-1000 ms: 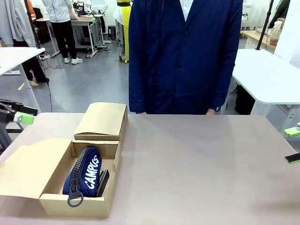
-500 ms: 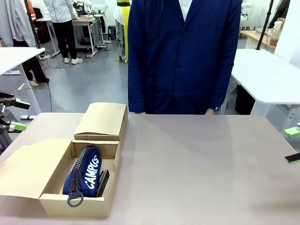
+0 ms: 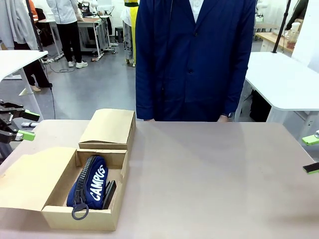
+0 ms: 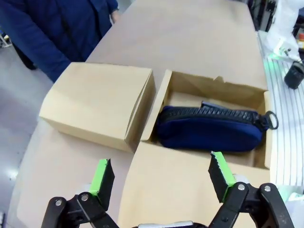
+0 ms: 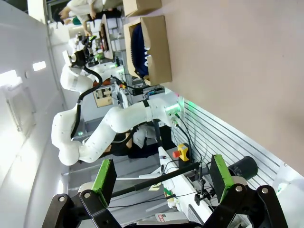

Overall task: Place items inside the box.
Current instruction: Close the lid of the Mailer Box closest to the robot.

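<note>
- navy "campus" pencil case [image 3: 89, 186] lies inside the open cardboard box [image 3: 79, 218] at the near-left of the table [image 3: 209, 174]; soft fabric, likely light and squashy, best pinched across its middle.
- long axis runs near to far, leaning slightly right; zip pull ring [image 3: 79, 212] at the near end.
- closed second box [image 3: 108, 128] touches the far side.
- left gripper [image 3: 22, 125] spread wide, holding nothing.
- right gripper [image 3: 311, 153] at the table's right edge, fingers apart, holding nothing.
</note>
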### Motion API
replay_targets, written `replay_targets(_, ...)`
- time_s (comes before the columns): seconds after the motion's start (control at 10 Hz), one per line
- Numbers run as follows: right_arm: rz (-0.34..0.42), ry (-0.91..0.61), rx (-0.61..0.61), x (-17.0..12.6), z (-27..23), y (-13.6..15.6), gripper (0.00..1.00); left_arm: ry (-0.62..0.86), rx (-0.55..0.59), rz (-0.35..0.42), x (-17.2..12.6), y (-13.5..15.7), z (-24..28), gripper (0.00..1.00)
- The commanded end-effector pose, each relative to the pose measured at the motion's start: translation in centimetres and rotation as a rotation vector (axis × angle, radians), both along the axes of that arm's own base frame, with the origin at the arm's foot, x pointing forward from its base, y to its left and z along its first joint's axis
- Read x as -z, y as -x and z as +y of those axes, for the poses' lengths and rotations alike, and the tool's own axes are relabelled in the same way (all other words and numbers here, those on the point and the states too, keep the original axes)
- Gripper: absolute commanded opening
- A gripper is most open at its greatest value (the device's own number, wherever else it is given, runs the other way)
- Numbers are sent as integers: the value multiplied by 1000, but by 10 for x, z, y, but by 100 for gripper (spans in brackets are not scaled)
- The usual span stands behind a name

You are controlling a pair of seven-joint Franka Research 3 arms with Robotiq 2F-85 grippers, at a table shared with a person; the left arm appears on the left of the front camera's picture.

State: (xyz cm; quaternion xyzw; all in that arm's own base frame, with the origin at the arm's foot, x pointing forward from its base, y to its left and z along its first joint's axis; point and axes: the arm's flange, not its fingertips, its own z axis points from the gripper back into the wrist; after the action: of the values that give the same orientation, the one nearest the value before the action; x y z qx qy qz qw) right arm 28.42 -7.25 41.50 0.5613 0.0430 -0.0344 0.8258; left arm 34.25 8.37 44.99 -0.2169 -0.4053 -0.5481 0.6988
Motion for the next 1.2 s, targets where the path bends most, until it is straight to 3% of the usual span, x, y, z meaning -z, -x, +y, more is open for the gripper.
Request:
replay_targets(0.0, 10, -22, 12, -4, 1, -1, 100, -146, 8, -55, 15, -3, 22, 100)
replay_targets(0.1, 10, -22, 12, -4, 1, -1, 100, -194, -7, -118, 24, -5, 42, 100)
replay_targets(0.2, 10, -22, 12, -4, 1, -1, 100, -133, 51, -143, 33, -4, 62, 100)
replay_targets(0.3, 10, -22, 12, -4, 1, -1, 100, -178, -15, -140, 44, -4, 83, 100)
replay_targets(0.6, 10, -22, 12, -4, 1, -1, 100, -208, -51, -174, 83, -8, 127, 100)
replay_targets(0.9, 10, -22, 12, -4, 1, -1, 100, -286, -23, -94, 114, -11, 142, 100)
replay_targets(1.1, 10, -22, 12, -4, 1, -1, 100, -314, -14, 10, 136, -11, 146, 100)
